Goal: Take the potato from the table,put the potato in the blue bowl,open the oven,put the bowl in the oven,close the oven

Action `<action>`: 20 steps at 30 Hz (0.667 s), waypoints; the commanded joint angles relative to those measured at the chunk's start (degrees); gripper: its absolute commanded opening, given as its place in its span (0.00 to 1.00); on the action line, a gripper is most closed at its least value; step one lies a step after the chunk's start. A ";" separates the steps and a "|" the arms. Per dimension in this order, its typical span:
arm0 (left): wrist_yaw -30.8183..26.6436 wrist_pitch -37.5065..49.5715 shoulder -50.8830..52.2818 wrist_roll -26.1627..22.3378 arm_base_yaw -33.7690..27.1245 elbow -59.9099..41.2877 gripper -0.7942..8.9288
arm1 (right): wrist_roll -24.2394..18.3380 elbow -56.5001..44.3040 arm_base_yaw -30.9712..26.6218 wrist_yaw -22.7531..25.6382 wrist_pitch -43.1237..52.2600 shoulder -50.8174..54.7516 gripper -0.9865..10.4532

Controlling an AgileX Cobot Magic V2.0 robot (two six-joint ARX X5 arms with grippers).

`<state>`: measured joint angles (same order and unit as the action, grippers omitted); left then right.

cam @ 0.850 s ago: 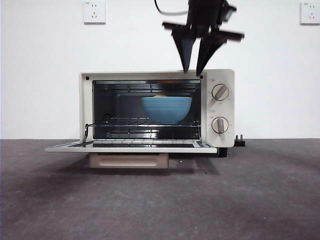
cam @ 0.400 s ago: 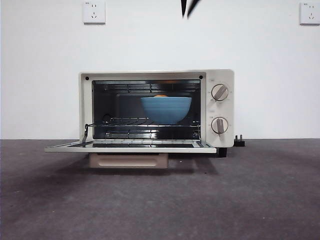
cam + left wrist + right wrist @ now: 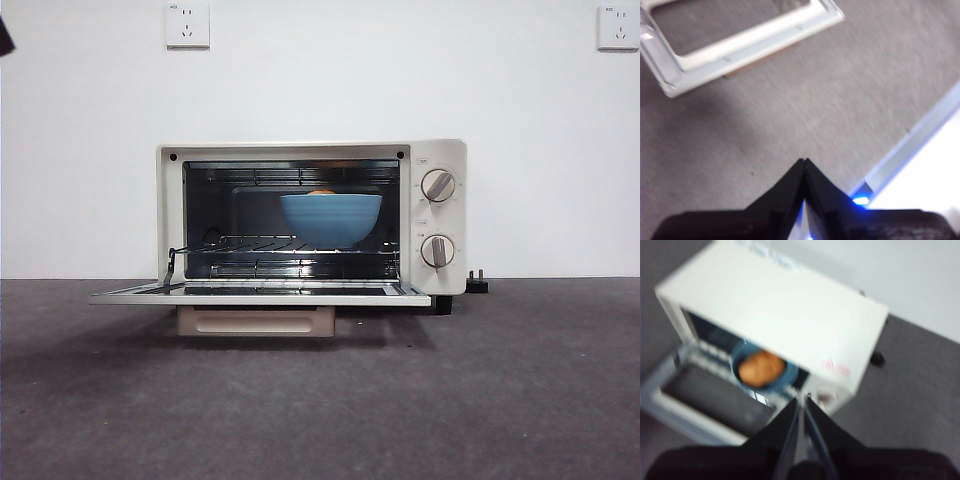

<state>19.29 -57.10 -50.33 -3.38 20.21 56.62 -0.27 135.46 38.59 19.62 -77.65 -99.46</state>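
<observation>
Nearest, the oven's door (image 3: 260, 295) is lying flat open over the worktop (image 3: 320, 400), so closing is the one step left. Behind it the potato (image 3: 761, 368) is sitting in the blue bowl (image 3: 331, 220) on the rack inside the oven (image 3: 312, 218). Both tools are hanging empty, jaws together: the left tool (image 3: 804, 162) above bare worktop beside the door, the right tool (image 3: 802, 401) high over the oven.
</observation>
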 commanded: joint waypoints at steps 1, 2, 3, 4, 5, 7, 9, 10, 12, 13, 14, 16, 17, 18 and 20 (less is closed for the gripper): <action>0.83 2.36 -1.49 0.70 -1.86 -0.28 0.07 | -1.51 -11.85 0.13 -0.13 -1.38 7.08 0.11; 1.36 3.32 -2.47 0.72 -2.67 -0.31 0.07 | -1.88 -16.55 0.07 -0.07 -0.94 10.43 0.11; 2.23 4.09 -3.37 0.72 -3.34 -0.31 0.07 | -2.08 -20.11 -0.02 -0.02 0.28 12.98 0.11; 3.50 4.87 -4.44 0.72 -4.04 -0.31 0.07 | -2.49 -23.69 -0.04 -0.07 2.10 15.80 0.11; 5.53 5.88 -6.01 0.70 -5.09 -0.31 0.07 | -3.23 -28.44 -0.04 -0.11 5.14 19.67 0.11; 8.72 6.88 -8.61 0.68 -6.82 -0.31 0.07 | -3.82 -35.28 -0.28 -0.17 10.05 25.44 0.11; 12.07 7.58 -11.93 0.66 -8.72 -0.31 0.07 | -4.55 -42.51 -1.16 -0.55 14.10 31.98 0.08; 13.29 8.02 -13.44 0.63 -9.40 -0.33 0.07 | -4.55 -45.35 -1.66 -0.63 15.17 34.60 0.08; 15.37 9.27 -16.74 0.66 -10.78 -0.35 0.07 | -4.66 -51.08 -2.89 -1.22 16.06 39.67 0.08; 15.89 9.94 -18.25 0.68 -11.37 -0.35 0.07 | -4.61 -53.37 -3.54 -1.22 16.09 41.59 0.08; 16.41 10.58 -20.06 0.72 -12.17 -0.35 0.07 | -4.61 -56.28 -4.61 -1.20 16.00 43.98 0.08; 17.51 11.37 -22.93 0.81 -13.42 -0.35 0.07 | -4.57 -60.26 -6.60 -1.49 15.91 47.21 0.08; 18.08 11.65 -24.52 0.92 -13.99 -0.35 0.07 | -4.57 -62.36 -7.82 -2.03 15.96 48.96 0.08; 18.49 11.91 -26.12 1.14 -14.43 -0.35 0.07 | -4.57 -64.26 -9.01 -3.19 16.00 50.51 0.08; 18.60 12.55 -29.20 1.60 -14.97 -0.37 0.07 | -4.44 -67.36 -11.21 -6.82 16.06 53.00 0.08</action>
<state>37.28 -45.04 -78.22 -2.35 5.43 56.62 -4.51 69.43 27.94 14.28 -62.11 -47.03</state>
